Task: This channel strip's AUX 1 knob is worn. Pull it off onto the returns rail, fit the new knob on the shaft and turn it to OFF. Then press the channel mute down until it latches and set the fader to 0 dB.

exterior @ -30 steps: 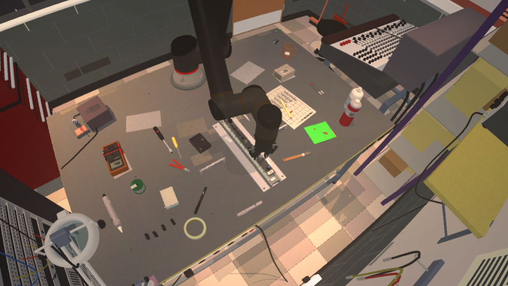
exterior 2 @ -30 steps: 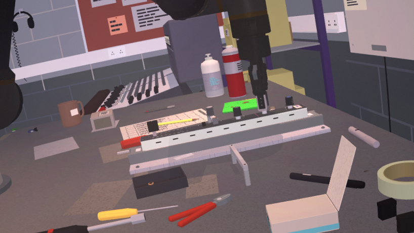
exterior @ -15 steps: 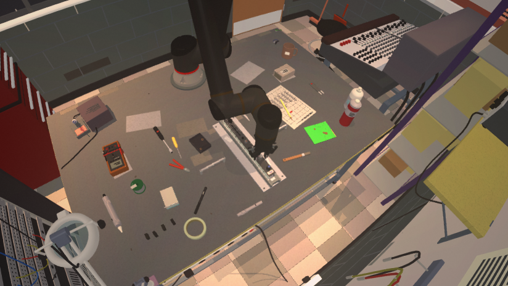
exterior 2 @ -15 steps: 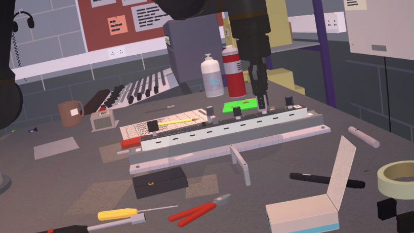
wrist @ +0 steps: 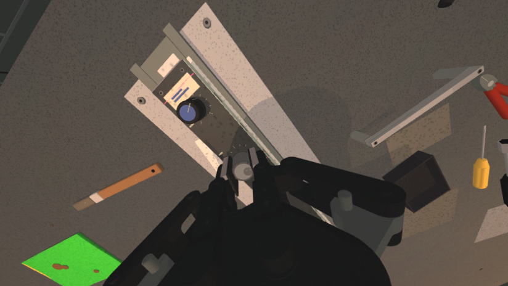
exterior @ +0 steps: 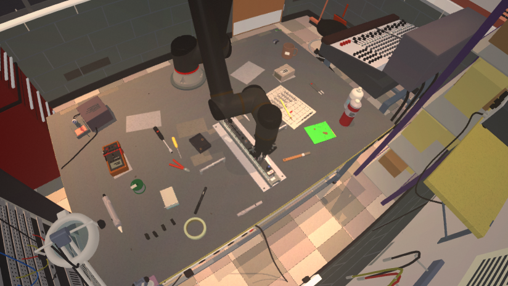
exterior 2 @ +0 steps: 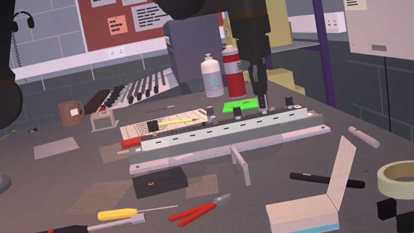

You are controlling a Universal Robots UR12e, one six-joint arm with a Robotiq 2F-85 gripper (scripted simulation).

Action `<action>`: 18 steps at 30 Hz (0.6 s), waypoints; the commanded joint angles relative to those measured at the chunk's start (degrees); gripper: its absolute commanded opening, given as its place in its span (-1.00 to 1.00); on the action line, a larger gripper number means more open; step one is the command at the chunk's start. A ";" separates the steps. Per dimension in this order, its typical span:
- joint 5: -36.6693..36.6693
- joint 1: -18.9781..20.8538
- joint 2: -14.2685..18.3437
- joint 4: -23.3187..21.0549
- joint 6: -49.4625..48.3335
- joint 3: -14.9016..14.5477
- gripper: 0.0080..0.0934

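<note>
A grey knob (wrist: 243, 170) sits on the channel strip (exterior 2: 220, 127) next to the blue-capped knob (wrist: 190, 111) near the strip's end. A black knob (exterior 2: 236, 112) and a grey knob (exterior 2: 209, 111) stand further along the strip, past them a small mute button (exterior 2: 203, 124), then the black fader cap (exterior 2: 152, 127) near the far end. A pale rail (exterior 2: 228, 149) runs along the strip's front. My gripper (wrist: 239, 170) stands upright over the strip and is closed around the grey knob.
The mixing console (exterior: 369, 39) stands at the table's back corner. Two bottles (exterior 2: 223, 72) and a green pad (exterior 2: 240, 105) lie behind the strip. A loose bracket (exterior 2: 240, 165), black box (exterior 2: 159, 182), red pliers (exterior 2: 199, 211), screwdrivers (exterior 2: 124, 214) and a pen (exterior 2: 327, 179) lie in front.
</note>
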 commanded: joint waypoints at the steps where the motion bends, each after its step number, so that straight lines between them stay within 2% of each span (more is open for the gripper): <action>1: 0.02 0.00 -0.02 -0.04 0.00 -0.04 -0.72; 7: 0.02 0.00 -0.02 -0.04 0.00 -0.04 -1.00; 18: 0.02 0.00 -0.02 -0.04 -0.05 -0.04 -1.00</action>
